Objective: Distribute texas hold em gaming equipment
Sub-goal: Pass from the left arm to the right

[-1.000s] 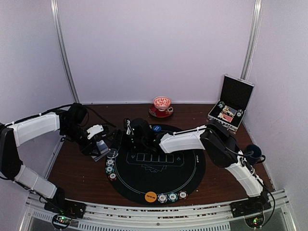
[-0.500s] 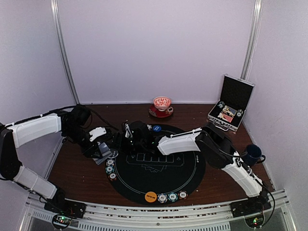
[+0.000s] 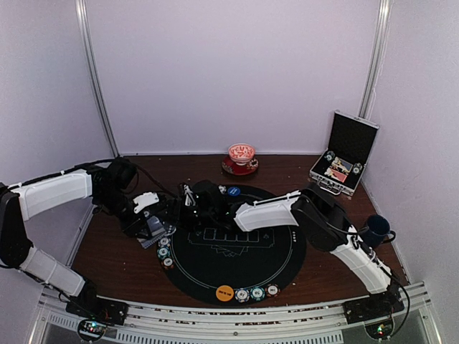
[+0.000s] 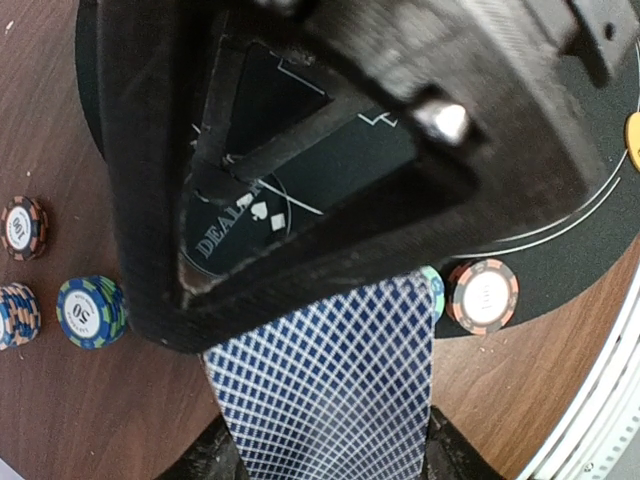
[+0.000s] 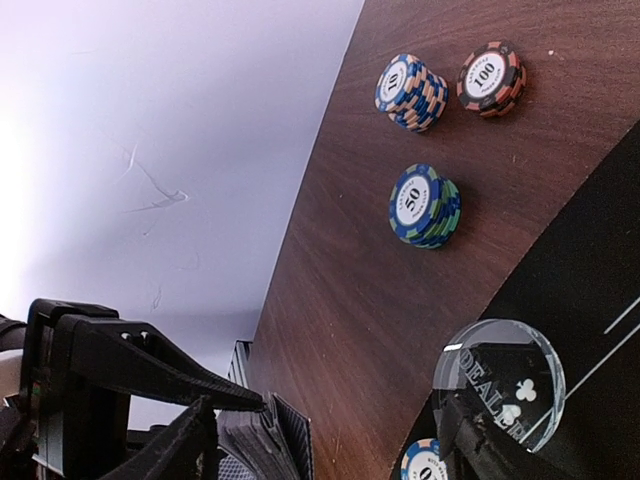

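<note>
Blue-latticed playing cards [image 4: 330, 390] are being pinched by the left gripper [image 3: 153, 226] off the left edge of the round black mat [image 3: 280, 251]; the right gripper [image 3: 183, 206] is hovering wide-jawed beside them, risking dragging several cards out or knocking the clear dealer button [image 5: 500, 385]

Left wrist: cards [image 4: 330, 390] cut off at the bottom edge, far end hidden behind the right arm's blurred fingers [image 4: 150, 200]. Orange disc [image 4: 634, 140] clipped at the right edge. Right wrist: one chip [image 5: 424, 464] cut by the bottom edge. Top view: case [image 3: 353, 140] contents too small to tell.
</note>
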Controlling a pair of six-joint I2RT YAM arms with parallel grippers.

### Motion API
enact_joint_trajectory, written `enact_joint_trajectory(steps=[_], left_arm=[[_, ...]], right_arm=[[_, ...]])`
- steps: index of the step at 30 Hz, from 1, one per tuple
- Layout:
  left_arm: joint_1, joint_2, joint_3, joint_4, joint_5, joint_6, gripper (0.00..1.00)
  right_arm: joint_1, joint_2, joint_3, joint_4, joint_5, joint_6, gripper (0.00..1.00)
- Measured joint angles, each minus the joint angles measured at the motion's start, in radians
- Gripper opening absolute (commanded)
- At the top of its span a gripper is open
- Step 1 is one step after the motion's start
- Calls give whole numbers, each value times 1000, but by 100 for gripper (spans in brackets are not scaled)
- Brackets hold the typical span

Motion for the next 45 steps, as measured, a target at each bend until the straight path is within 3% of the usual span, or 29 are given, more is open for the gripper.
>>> enact_joint_trajectory(steps=[10, 20, 24, 28, 32, 35, 45], left_arm=[[-6, 0, -4, 21, -6, 1, 54], [-8, 0, -5, 25, -7, 0, 55], [-15, 0, -5, 26, -8, 0, 56], [-20, -1, -5, 23, -14, 0, 61], [-22, -2, -6, 40, -27, -2, 75], [-26, -8, -10, 48, -27, -3, 96], [-32, -74, -23, 50, -25, -9, 98]], right_arm=[[46, 0, 26, -37, -52, -35, 78], [46, 0, 26, -38, -89, -43, 63], [45, 0, 26, -31, -100, -22, 47], [44, 0, 26, -18, -109, 6, 27], [40, 1, 24, 0, -116, 49, 0], [37, 1, 11, 31, -119, 77, 0], [26, -16, -129, 150, -107, 119, 0]])
